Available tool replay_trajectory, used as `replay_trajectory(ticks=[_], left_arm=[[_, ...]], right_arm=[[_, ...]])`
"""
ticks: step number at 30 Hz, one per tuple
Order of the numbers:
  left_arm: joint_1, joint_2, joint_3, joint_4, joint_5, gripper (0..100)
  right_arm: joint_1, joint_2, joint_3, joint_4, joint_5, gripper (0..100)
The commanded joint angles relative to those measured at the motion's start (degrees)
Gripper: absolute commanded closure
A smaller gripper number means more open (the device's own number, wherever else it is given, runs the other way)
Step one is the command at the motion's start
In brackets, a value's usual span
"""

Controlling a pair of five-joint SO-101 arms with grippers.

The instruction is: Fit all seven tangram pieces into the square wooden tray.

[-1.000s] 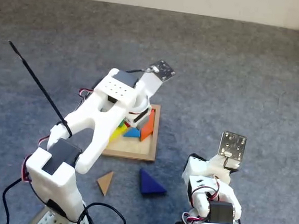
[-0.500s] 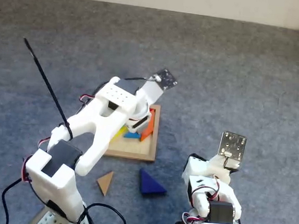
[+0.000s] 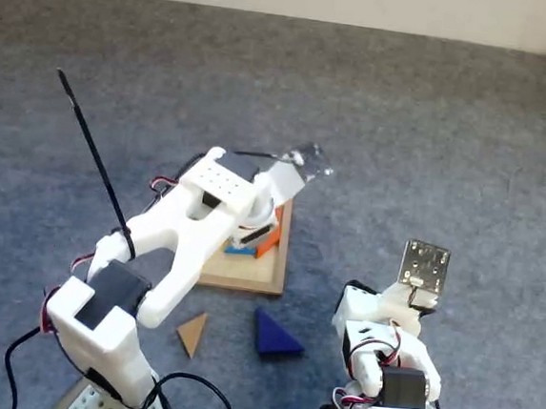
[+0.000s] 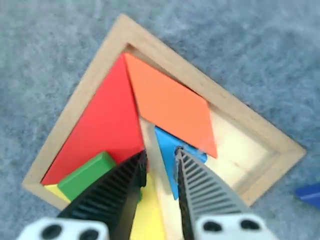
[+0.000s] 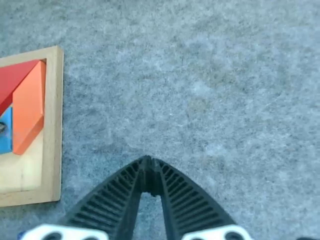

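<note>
Left pincer [image 4: 160, 151] above partly filled tray [image 4: 225, 100].

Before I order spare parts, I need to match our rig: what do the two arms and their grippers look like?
The left arm and right arm have white plastic shells, black servo blocks and thin red and black wires. A long black cable tie sticks out from the left arm. The left gripper and right gripper have dark ribbed tapering fingers on white bases with round holes.

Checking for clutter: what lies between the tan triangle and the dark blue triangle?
Bare grey carpet, in the high view, between the tan triangle and the dark blue triangle.
</note>
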Motion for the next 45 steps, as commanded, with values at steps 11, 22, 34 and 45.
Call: replay_trajectory(ticks=[11,22,34,45], left_arm=[[4.0,-0.7,1.1,5.8,-6.0,89],[3.9,-18.9,5.3,8.6,-1.4,89],[-5.8,-25.8,22.5,-3.0,-1.3,79],[-8.9,-25.5,24.0,-9.7,-1.3,79]], right_arm=[[0.7,-1.2,6.9,-0.9,0.8,99.0],[0.7,-1.2,6.9,-0.9,0.8,99.0],[0.7,-1.2,6.9,-0.9,0.8,99.0],[0.7,-1.2,7.0,-0.9,0.8,99.0]])
